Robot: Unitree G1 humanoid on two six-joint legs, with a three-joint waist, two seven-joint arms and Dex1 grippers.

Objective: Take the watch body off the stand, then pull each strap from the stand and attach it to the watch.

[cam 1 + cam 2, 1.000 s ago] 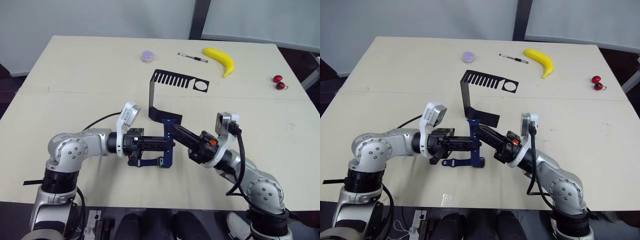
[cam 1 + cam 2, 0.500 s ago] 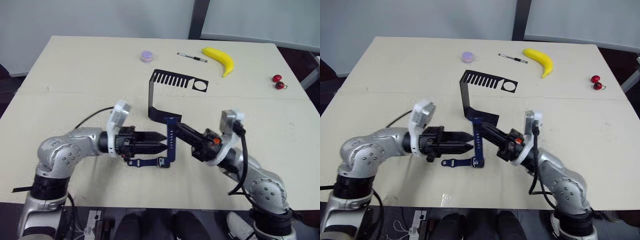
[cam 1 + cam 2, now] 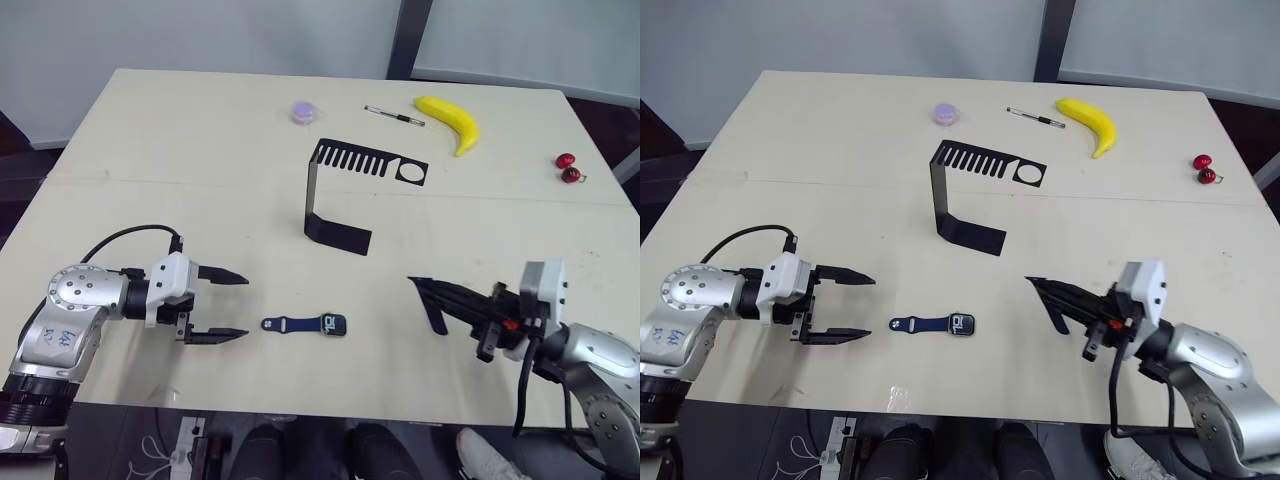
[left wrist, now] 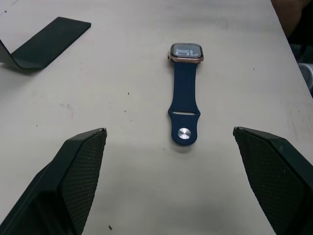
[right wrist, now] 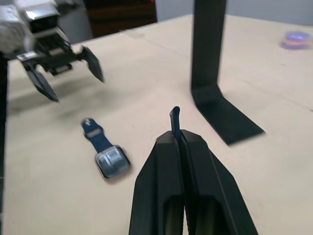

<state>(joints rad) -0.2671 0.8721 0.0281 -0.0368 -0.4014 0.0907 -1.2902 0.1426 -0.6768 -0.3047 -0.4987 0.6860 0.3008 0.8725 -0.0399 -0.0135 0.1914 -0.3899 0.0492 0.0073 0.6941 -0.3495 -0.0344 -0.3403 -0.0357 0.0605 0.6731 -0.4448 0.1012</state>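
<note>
Both arms are now standing well apart, whereas half a second ago both tools were meeting over the watch at the middle of the desk. The left tool is hanging at about 9 o'clock from the watch, its two fingers spread wide and holding nothing. The right tool is hanging at about 3 o'clock from the watch, its fingers pressed together on the second strap, whose dark tip is poking out beyond the fingertips.

The watch body is lying flat on the desk, screen up, with the first strap joined to it and pointing toward the left tool. The stand is sitting at about 12 o'clock from the watch, upright, with nothing visible on its slotted top arm.

Judgement: the watch body is off the stand and one strap is already on. The other strap is still loose in the right tool, so the second attachment is remaining undone. With the watch released and unsupported, it is likely needing to be gripped again before that strap can be slid in.
</note>
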